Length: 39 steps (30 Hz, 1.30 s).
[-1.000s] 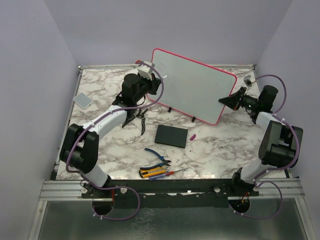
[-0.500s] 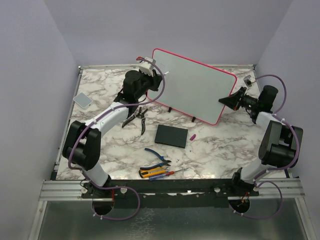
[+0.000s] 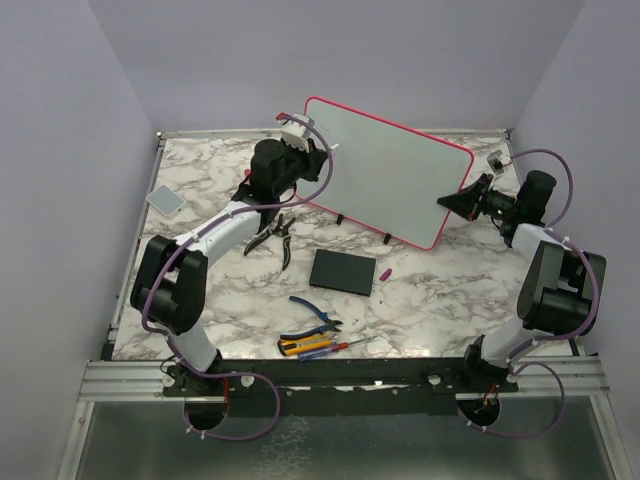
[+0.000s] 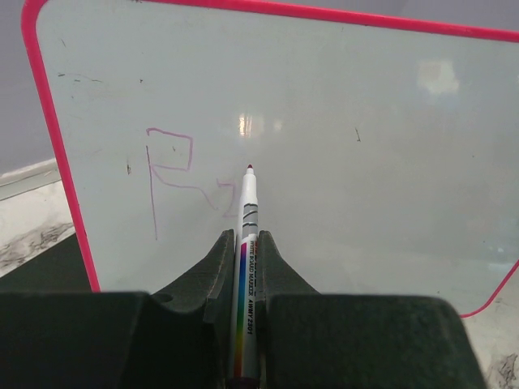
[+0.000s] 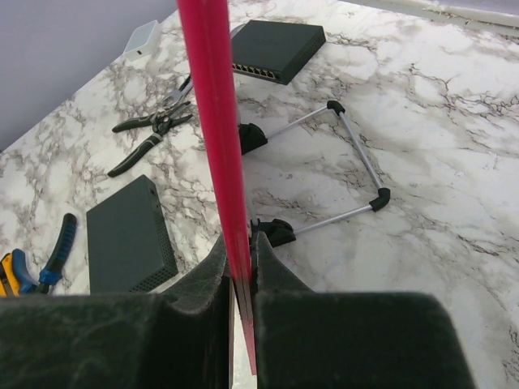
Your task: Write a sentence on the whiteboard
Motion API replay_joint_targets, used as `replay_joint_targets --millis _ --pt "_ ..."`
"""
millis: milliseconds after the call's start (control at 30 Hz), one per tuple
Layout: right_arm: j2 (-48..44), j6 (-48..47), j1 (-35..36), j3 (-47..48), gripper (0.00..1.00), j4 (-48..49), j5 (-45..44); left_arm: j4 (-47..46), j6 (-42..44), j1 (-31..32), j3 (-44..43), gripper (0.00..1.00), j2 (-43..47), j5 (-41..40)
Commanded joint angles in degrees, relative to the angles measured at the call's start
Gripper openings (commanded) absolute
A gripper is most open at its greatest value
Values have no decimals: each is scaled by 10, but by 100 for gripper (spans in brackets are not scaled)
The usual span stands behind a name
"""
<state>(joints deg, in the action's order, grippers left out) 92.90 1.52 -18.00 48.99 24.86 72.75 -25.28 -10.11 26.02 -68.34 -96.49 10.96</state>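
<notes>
The left jaws were clamped on a slim white marker (image 4: 246, 212) with a rainbow-striped label. Its red tip was aimed at the large pale whiteboard (image 3: 385, 170) with the pink-red frame, which stood tilted at the back of the marbled surface (image 3: 430, 290). Only a few faint pink strokes (image 4: 172, 172) of the sentence showed (an R, perhaps), so the writing looked barely begun. The right jaws pinched the frame's edge (image 5: 212, 121). Next, the tip would need light contact just right of those strokes, with the board held steady.

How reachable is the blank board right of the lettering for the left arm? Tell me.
Probably yes: the left tool holds the marker, tip by the sentence, with nothing in front of the bare whiteboard.
</notes>
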Motion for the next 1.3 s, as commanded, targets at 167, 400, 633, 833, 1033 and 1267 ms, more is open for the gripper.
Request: replay_joint_targets --millis 167,400,633,833,1033,1267 --pt "13 -17 2 -15 1 -17 -54 -11 -3 3 -24 0 -21 -24" --pt "13 -17 1 -16 1 -17 -53 -11 -3 3 -27 0 -30 -29" --pt "13 -17 1 -16 0 -17 -54 -11 -3 3 -22 0 -20 -29" --pt "14 -17 2 -15 0 -18 -53 -10 -2 3 6 0 14 -26" --pt "14 -17 1 -15 1 -17 -53 -11 -7 7 23 0 23 -17" --pt "16 -17 1 -14 1 -17 -51 -11 -2 24 16 0 17 0"
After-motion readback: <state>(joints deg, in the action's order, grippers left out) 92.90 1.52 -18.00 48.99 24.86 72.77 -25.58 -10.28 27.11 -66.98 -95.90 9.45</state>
